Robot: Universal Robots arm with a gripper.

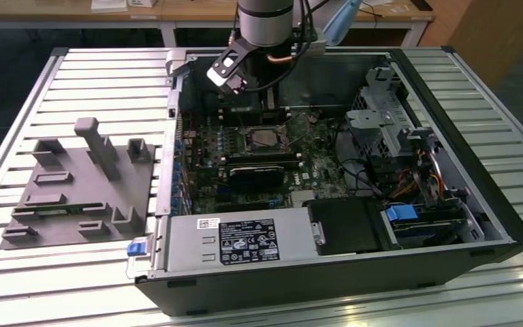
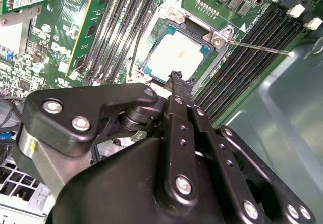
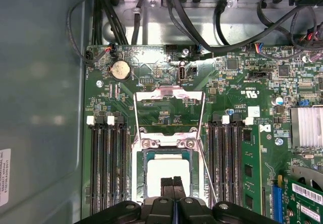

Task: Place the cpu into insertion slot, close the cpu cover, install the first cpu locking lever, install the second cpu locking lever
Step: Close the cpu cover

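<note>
My pincer (image 3: 173,184) is together and empty, hovering over the cpu (image 3: 162,169) seated in the insertion slot (image 3: 139,176). The cpu cover (image 3: 169,94) seems flipped open: closing it needs a push on its free edge.

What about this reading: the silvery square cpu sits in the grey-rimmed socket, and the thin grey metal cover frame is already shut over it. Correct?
Not quite. The silvery square cpu does sit in the dark, grey-rimmed insertion slot, but the thin grey metal cpu cover is open: the first wrist view shows it tilted back off the slot, the cpu bare beneath the gripper.
</note>
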